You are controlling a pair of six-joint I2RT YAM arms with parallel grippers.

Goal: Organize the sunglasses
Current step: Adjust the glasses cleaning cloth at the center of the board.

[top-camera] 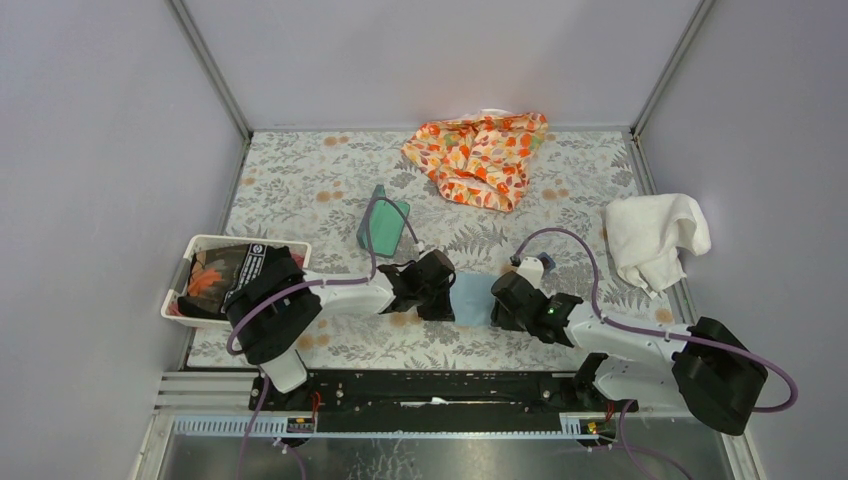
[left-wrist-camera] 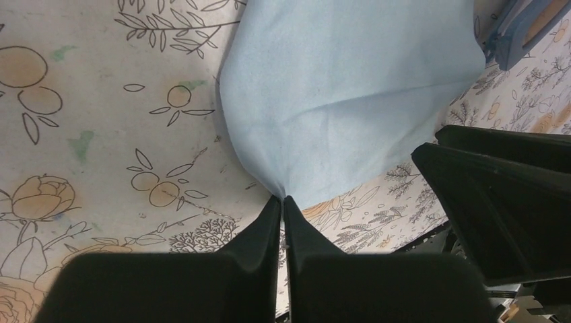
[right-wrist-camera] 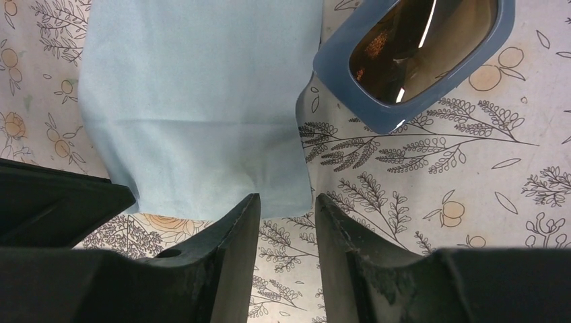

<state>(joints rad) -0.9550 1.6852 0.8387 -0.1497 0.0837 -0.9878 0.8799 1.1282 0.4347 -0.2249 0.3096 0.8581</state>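
Note:
The sunglasses (right-wrist-camera: pixel 414 54), blue-framed with brown lenses, lie on the floral table just right of the light blue cloth (right-wrist-camera: pixel 202 101); one corner of them shows in the left wrist view (left-wrist-camera: pixel 518 30). My left gripper (left-wrist-camera: pixel 283 197) is shut on the cloth's (left-wrist-camera: pixel 350 87) near left corner, which puckers at the fingertips. My right gripper (right-wrist-camera: pixel 286 200) is open at the cloth's near right corner, its left finger over the hem and the corner between the fingertips. In the top view both grippers (top-camera: pixel 440 290) (top-camera: pixel 505 300) flank the cloth (top-camera: pixel 472 298).
A dark case (top-camera: pixel 383 225) with a teal inside lies behind the left arm. An orange patterned fabric (top-camera: pixel 480 155) sits at the back and a white towel (top-camera: pixel 655 235) at the right edge. A white bin (top-camera: pixel 235 245) with dark contents stands at the left.

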